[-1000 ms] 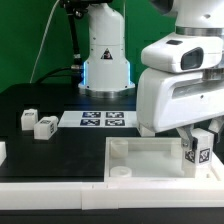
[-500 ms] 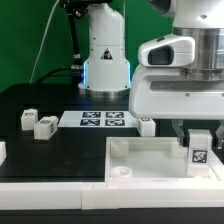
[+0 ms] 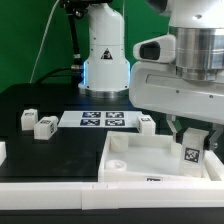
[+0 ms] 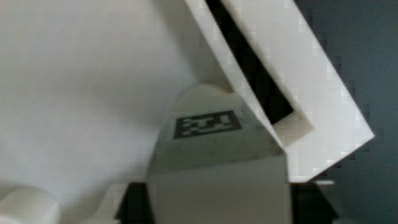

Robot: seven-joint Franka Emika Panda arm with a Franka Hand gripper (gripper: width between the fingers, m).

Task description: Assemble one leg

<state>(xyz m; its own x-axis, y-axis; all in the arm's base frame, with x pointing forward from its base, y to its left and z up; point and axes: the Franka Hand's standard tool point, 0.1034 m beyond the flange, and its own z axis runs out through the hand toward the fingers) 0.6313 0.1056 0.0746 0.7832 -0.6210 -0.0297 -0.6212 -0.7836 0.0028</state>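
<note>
My gripper [image 3: 190, 148] is shut on the leg [image 3: 190, 157], a small white post with a black-and-white tag facing the camera. It holds the leg upright over the right part of the large white panel [image 3: 145, 155]. I cannot tell whether the leg touches the panel. In the wrist view the leg [image 4: 217, 150] fills the gap between my dark fingers [image 4: 135, 203], with the panel's surface [image 4: 89, 90] and its raised rim [image 4: 267, 60] beyond it. My gripper in the wrist view [image 4: 217, 208] is mostly hidden by the leg.
Two more legs [image 3: 27, 119] [image 3: 45, 126] lie at the exterior view's left and a third [image 3: 147, 124] sits behind the panel. The marker board [image 3: 103, 119] lies in the middle. The robot base [image 3: 105, 60] stands at the back. A round socket [image 3: 116, 168] sits at the panel's near left corner.
My gripper has shifted a little to the exterior view's left with the leg in it. The panel's left edge has also moved slightly left.
</note>
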